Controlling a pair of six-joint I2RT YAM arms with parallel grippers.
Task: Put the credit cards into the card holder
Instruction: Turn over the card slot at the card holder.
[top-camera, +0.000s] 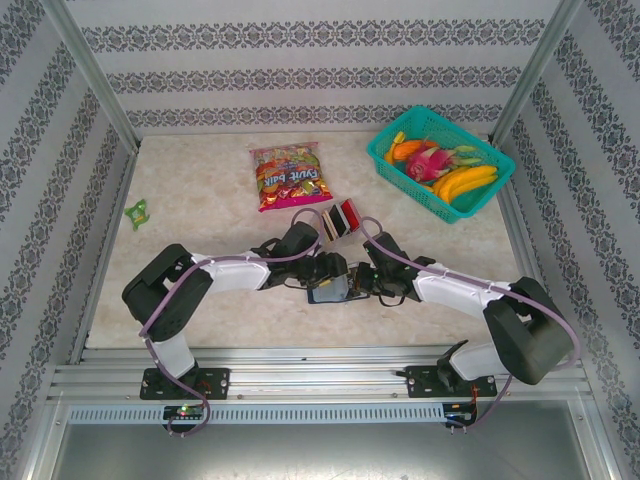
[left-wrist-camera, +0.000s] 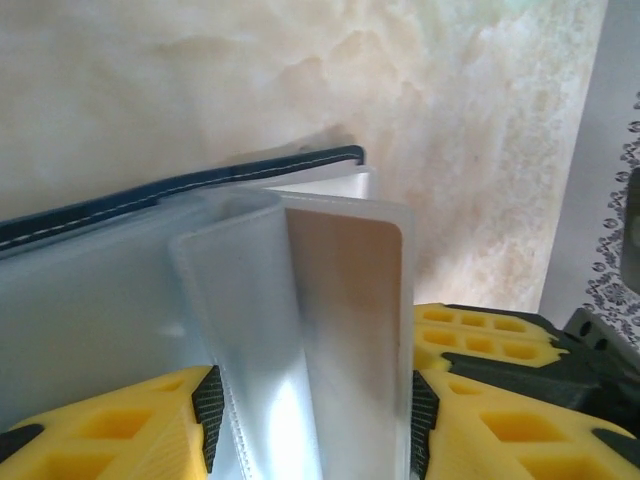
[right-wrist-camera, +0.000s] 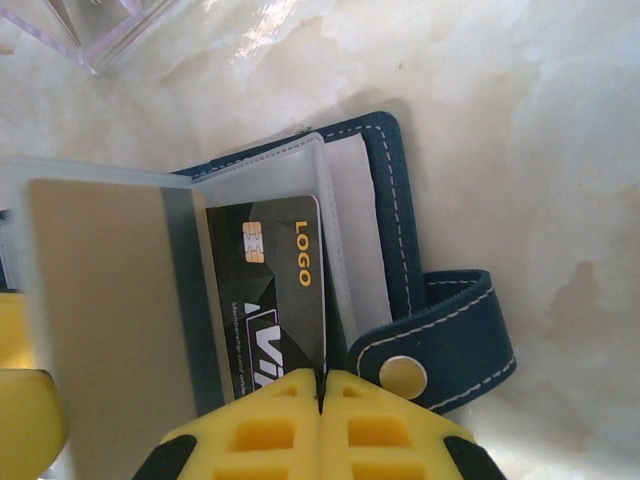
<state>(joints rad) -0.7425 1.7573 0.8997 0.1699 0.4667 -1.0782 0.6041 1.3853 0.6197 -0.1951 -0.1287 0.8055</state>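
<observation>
Seating of the black card (right-wrist-camera: 270, 290) looks to be the step in hand. The right pincer (right-wrist-camera: 320, 410), at the bottom centre of its wrist view, has its yellow fingers pressed together on the card's lower edge. The card sits partway inside a clear pocket of the card holder (right-wrist-camera: 395, 200), which lies open on the tabletop (right-wrist-camera: 520, 130), at the centre of the overhead view between the two arms. The left pincer (left-wrist-camera: 315, 430) has a raised leaf of clear sleeve (left-wrist-camera: 250, 300) between its black pads, not yet clamped, with the jaws fairly wide around the folded plastic.

To do this well, I judge the push should run straight along the pocket, card edges parallel to its seams, with the neighbouring leaf held up out of the way. A skewed card would likely jam a corner.

The card is stiff, glossy plastic with rounded corners, while the sleeves are thin, frosted, floppy film. A tan-gold card (right-wrist-camera: 100, 300) fills the leaf at the left. The cover is matte navy with pale stitching, and its clasp tab (right-wrist-camera: 450, 330) carries a shiny snap (right-wrist-camera: 405, 375). Remaining credit cards (top-camera: 341, 217) lie fanned above centre.
</observation>
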